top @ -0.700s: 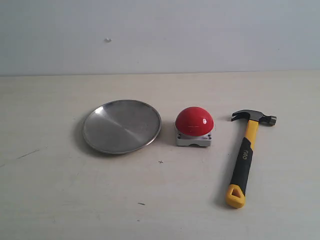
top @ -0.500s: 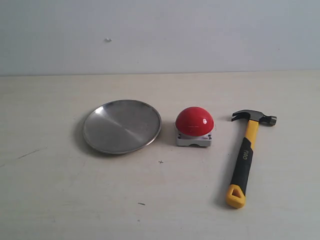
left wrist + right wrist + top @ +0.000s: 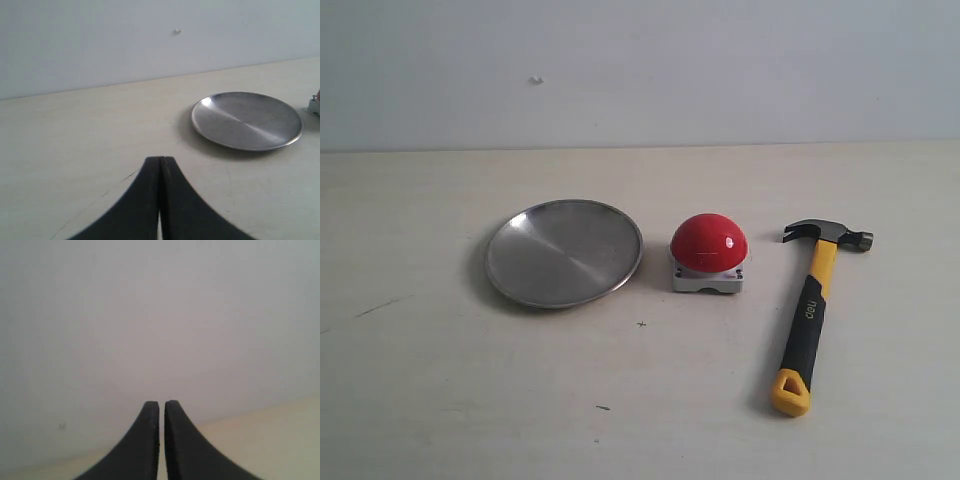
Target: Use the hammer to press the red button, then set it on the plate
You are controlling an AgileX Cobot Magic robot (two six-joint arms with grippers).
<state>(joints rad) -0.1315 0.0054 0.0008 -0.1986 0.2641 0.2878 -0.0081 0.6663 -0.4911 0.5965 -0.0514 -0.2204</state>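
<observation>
Hammer [image 3: 815, 300] lies flat on worktop [image 3: 470, 400], just right of red button [image 3: 708, 243]; plate [image 3: 563, 252] just left of it. Left gripper [image 3: 160, 162] and right gripper [image 3: 161, 407] both pressed together, holding nothing.

Seen from my remote station through the wrist cameras: the matte black left gripper [image 3: 160, 159], whose two smooth fingers [image 3: 142, 200] are broad at the base and sweep inward in concave curves to narrow, rounded tips, with a hairline seam dividing them. The matte black right gripper [image 3: 161, 403] has the same horn-like profile, with a thin pale slit running between its pair of tips. On both, the surfaces read to me as uniform, dull and unmarked plastic or rubber. Their edges are slightly blurred this close to the lens.
</observation>
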